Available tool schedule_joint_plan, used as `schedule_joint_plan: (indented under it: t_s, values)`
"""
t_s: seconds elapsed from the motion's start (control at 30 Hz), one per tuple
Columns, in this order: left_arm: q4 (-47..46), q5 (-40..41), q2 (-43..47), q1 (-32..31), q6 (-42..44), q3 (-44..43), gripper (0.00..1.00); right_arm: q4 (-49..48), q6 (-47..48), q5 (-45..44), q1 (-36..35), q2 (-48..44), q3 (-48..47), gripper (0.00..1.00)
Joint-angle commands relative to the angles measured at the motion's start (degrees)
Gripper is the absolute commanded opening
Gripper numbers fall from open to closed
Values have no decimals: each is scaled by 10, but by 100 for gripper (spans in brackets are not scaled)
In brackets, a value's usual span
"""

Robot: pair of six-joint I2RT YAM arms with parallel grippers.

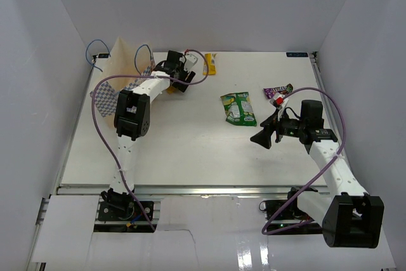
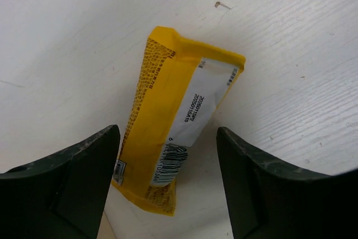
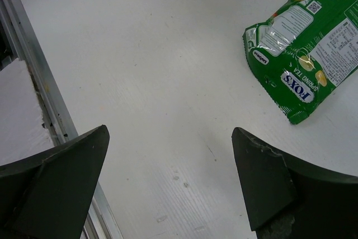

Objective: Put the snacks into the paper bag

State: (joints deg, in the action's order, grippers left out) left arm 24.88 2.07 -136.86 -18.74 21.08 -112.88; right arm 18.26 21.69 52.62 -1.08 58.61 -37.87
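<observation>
**Fingers spread either side of a yellow wrapper; paper bag at the far left corner**

Dark fingers [image 2: 72, 177] of the left gripper [image 2: 168, 132] stand wide apart, and between them a yellow wrapper [image 2: 179, 110] lies flat on the white table [image 2: 67, 37]. Its near end reaches in between the two tips, closer to the left finger. Neither finger touches it. Its white label with a barcode faces up, and the packet runs at a slant away from the gripper.

The right gripper [image 3: 170, 138] is likewise spread, with only bare table between its tips. The green bag [image 3: 305, 65] lies well beyond its right finger, printed side up, and the table's metal rail [image 3: 33, 71] runs past on the left.

Apart from a sliver in the left wrist view, only the top view shows the paper bag [image 1: 124, 61]. It sits at the far left corner just beside the left arm's wrist, tan inside showing, checkered side toward the arm, blue cord handles [image 1: 98, 47] sticking up. That view also places the yellow wrapper near the far edge, right of the bag. The green bag lies mid-table between the arms, and the purple candy packet [image 1: 279, 91] lies just beyond the right gripper. The wrist views alone show the gaps between fingers and packets.
</observation>
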Motion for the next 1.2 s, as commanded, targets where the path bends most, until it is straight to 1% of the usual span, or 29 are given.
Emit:
schedule_joint_plan:
  t_s: [0.0,0.03,0.1,0.13,0.23,0.3,0.33,0.4,0.43,0.47,0.53,0.57,0.6,0.67,0.7,0.73,0.8,0.83,0.87,0.9,0.93,0.97,1.0,1.07,1.1,1.13,1.17]
  values:
    - [12,-40,25,6,-23,10,79,-7,11,9,4,7,-29,96]
    - [13,-44,29,6,-28,14,69,-7,11,12,4,8,-30,96]
    - [12,-52,33,5,-36,28,60,-7,12,13,4,13,-34,96]
    - [10,-54,39,5,-40,33,49,-8,13,14,4,14,-34,96]
    - [6,-63,55,6,-60,48,38,-11,15,14,4,16,-39,96]
    - [2,-79,68,5,-85,51,35,-14,15,15,4,16,-40,96]
    - [-1,-87,84,5,-95,55,32,-14,15,15,4,16,-40,96]
    - [-5,-101,106,2,-131,59,29,-16,15,16,4,16,-39,96]
    - [-7,-115,118,-2,-138,63,27,-17,15,15,4,16,-38,96]
    - [-8,-134,148,-7,-147,73,22,-19,14,15,4,16,-38,96]
    - [-22,-157,188,-22,-171,94,21,-19,15,14,4,17,-40,96]
    - [-27,-177,211,-26,-178,121,20,-19,16,14,4,19,-41,96]
    - [-40,-186,260,-31,-198,136,19,-19,16,14,4,21,-41,96]
    - [-48,-208,312,-43,-226,178,17,-18,17,13,4,27,-48,96]
    - [-48,-211,365,-45,-240,190,16,-18,17,14,4,30,-49,96]
    - [-49,-217,393,-46,-275,202,16,-17,18,13,4,32,-54,96]
    - [-56,-230,450,-46,-307,243,16,-17,19,12,4,39,-59,95]
    - [-61,-235,504,-47,-330,253,16,-17,19,12,4,41,-61,96]
    - [-63,-234,531,-47,-340,262,16,-17,20,9,4,46,-66,95]
    - [-63,-219,554,-46,-348,273,16,-16,21,8,4,49,-69,96]
    - [-62,-205,597,-46,-359,274,16,-14,22,7,4,51,-72,96]
    - [-62,-189,617,-45,-366,275,17,-11,26,7,4,58,-79,96]
    - [-58,-147,632,-43,-372,272,17,-6,27,7,4,62,-83,95]
    - [-54,-116,661,-36,-370,261,17,1,34,7,4,70,-93,95]
    - [-43,-90,663,-20,-367,248,17,7,35,8,4,72,-96,95]
    - [-35,-82,662,-7,-365,240,17,8,36,7,4,75,-99,95]
    - [-25,-78,659,27,-367,233,17,10,37,8,4,76,-101,95]
